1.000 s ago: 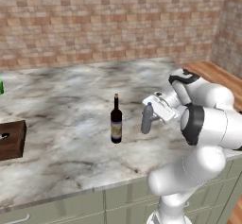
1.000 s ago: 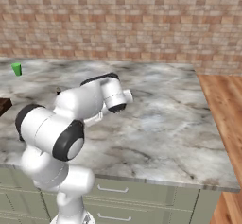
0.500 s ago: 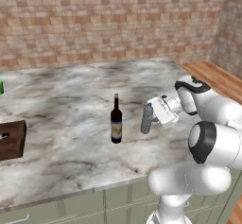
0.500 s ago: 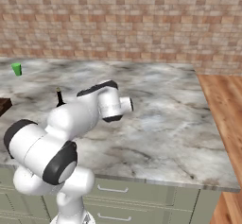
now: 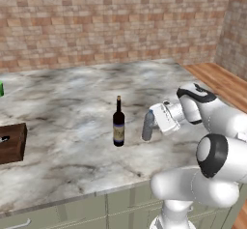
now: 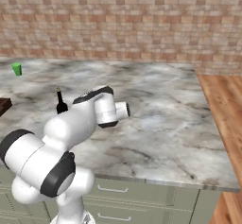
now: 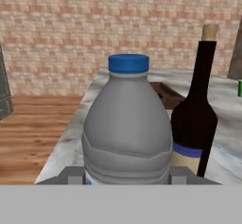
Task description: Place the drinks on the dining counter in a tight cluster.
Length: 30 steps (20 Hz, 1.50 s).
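At the far left edge of the marble table point(image 5: 72, 126), about nine o'clock in the left base view, a small green cup point(image 5: 1, 88) stands; below it, toward eight o'clock, sits a dark brown wooden block point(image 5: 11, 143). Near the middle the wine bottle point(image 5: 118, 123) stands upright on the marble. Just to its right, at three o'clock from it, the grey water bottle point(image 5: 148, 126) is upright with the pincer point(image 5: 155, 123) closed around its body, low over the table near the front edge. Seen along the hand, the water bottle's blue cap point(image 7: 128, 63) sits at centre and the wine bottle stands close beside it at three o'clock, not touching. A brick wall point(image 5: 111, 20) backs the table.
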Available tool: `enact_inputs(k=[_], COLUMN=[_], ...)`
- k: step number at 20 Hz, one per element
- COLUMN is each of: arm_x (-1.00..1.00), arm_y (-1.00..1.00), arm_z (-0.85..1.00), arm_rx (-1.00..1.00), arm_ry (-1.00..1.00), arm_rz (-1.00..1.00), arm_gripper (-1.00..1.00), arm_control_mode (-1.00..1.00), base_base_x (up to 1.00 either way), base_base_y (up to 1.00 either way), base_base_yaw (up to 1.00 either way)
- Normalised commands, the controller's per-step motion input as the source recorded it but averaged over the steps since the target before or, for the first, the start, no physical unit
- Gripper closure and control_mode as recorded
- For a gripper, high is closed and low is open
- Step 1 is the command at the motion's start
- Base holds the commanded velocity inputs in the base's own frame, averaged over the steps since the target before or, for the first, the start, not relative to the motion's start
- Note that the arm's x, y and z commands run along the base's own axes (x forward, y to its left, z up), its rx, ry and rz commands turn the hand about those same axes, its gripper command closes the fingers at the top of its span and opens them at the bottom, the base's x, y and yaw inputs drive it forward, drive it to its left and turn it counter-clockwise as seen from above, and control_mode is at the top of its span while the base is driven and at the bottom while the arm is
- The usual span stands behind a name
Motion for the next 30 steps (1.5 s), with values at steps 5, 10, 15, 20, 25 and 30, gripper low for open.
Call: enact_inputs(k=[5, 10, 15, 20, 25, 30], arm_x=[0.14, 0.04, 0.0, 0.05, 0.42, 0.44], arm_y=[0.0, 0.0, 0.0, 0.0, 0.0, 0.0], arm_z=[-0.01, -0.22, -0.33, -0.14, 0.0, 0.0], arm_rx=[-0.01, 0.0, 0.0, 0.0, 0.0, -0.01], arm_ry=[0.0, 0.0, 0.0, -0.06, -0.01, 0.0], arm_rz=[0.0, 0.0, 0.0, 0.0, 0.0, 0.0], arm_gripper=[1.0, 1.0, 1.0, 1.0, 1.0, 1.0], arm_control_mode=[-1.0, -1.0, -1.0, -1.0, -1.0, -1.0], base_base_x=[0.0, 0.0, 0.0, 0.0, 0.0, 0.0], base_base_y=[0.0, 0.0, 0.0, 0.0, 0.0, 0.0], base_base_yaw=[0.0, 0.0, 0.0, 0.0, 0.0, 0.0])
